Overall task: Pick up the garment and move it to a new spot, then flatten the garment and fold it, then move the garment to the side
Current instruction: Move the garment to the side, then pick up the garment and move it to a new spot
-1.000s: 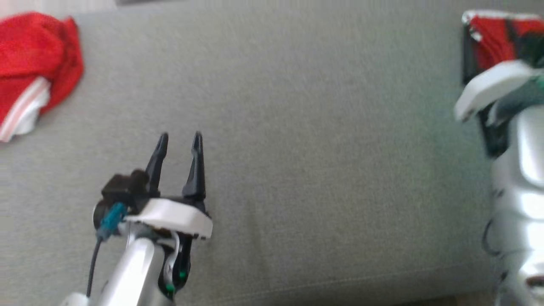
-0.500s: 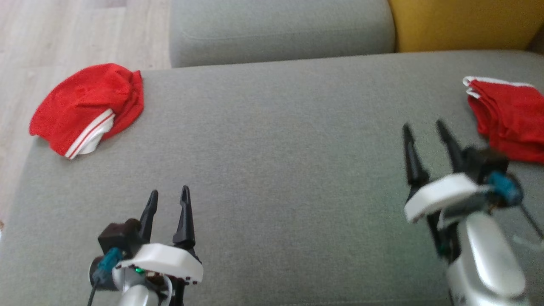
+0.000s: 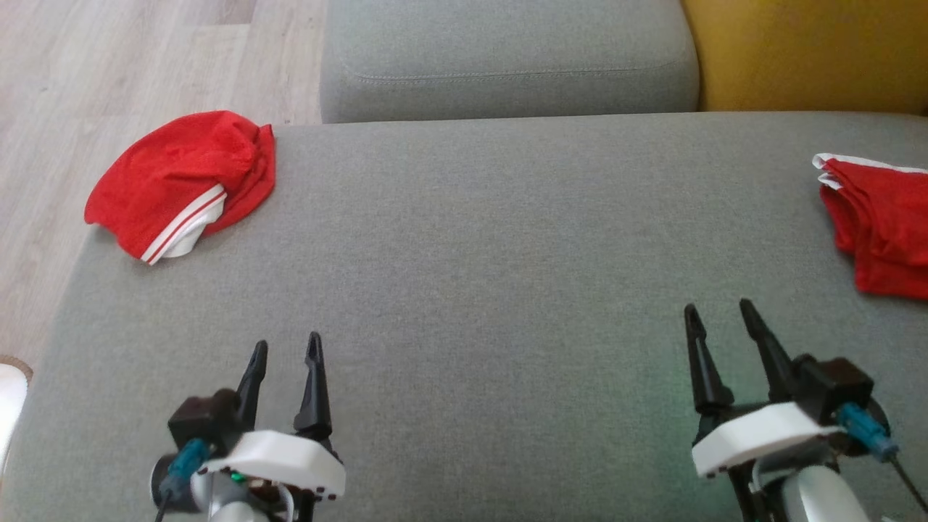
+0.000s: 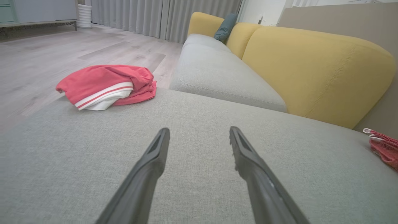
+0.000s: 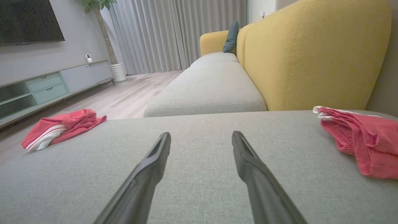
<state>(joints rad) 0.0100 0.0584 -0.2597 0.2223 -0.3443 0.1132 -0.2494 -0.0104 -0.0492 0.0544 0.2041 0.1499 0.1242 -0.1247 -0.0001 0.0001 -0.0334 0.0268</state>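
Note:
A crumpled red garment (image 3: pixel 181 174) with a white striped band lies at the far left corner of the grey sofa seat (image 3: pixel 493 275); the wrist views show it too (image 4: pixel 105 82) (image 5: pixel 62 124). A second red garment (image 3: pixel 881 225) with white trim lies folded at the right edge (image 5: pixel 360 140) (image 4: pixel 384 147). My left gripper (image 3: pixel 286 342) hovers open over the near left of the seat, well short of the crumpled garment (image 4: pixel 199 130). Near the right front, my right gripper (image 3: pixel 718 307) is open and empty, left of the folded garment (image 5: pixel 201 134).
Another grey seat cushion (image 3: pixel 507 65) adjoins the far edge, with the yellow backrest (image 3: pixel 812 54) to its right. Wooden floor (image 3: pixel 109 65) lies beyond the left corner. A TV cabinet (image 5: pixel 46 87) stands across the room.
The head camera has tilted up, so the whole view shifted. The right arm has come down from the right edge to the lower right, fingers now pointing forward. Both garments lie unmoved.

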